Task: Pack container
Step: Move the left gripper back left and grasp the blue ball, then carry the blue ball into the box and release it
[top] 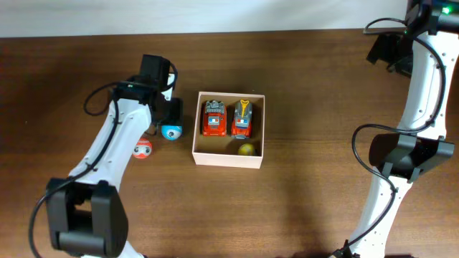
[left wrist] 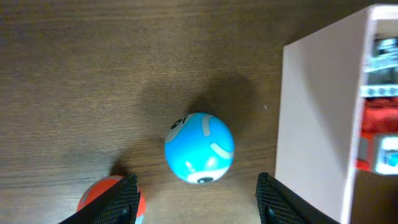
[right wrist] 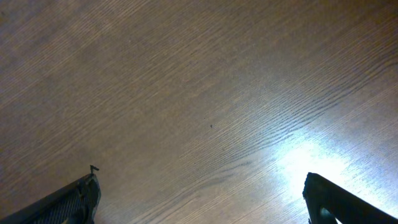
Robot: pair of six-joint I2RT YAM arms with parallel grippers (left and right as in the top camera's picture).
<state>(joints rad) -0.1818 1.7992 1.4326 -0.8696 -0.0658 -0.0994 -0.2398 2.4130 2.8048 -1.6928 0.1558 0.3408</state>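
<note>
The container (top: 204, 152), a small square cardboard box with cream walls, stands mid-table and holds two red toy trucks (top: 214, 118) (top: 242, 120) and a yellow ball (top: 247, 149). Its wall shows at the right of the left wrist view (left wrist: 317, 112). A blue ball (top: 171, 132) lies on the table left of the box, also in the left wrist view (left wrist: 199, 148). An orange ball (top: 142, 149) lies further left, also in the left wrist view (left wrist: 99, 193). My left gripper (left wrist: 196, 199) is open above the blue ball, not touching it. My right gripper (right wrist: 202, 196) is open and empty over bare table.
The brown wooden table (top: 301, 208) runs to a white far edge (top: 215, 14). The right arm (top: 416, 86) stands at the far right, away from the box.
</note>
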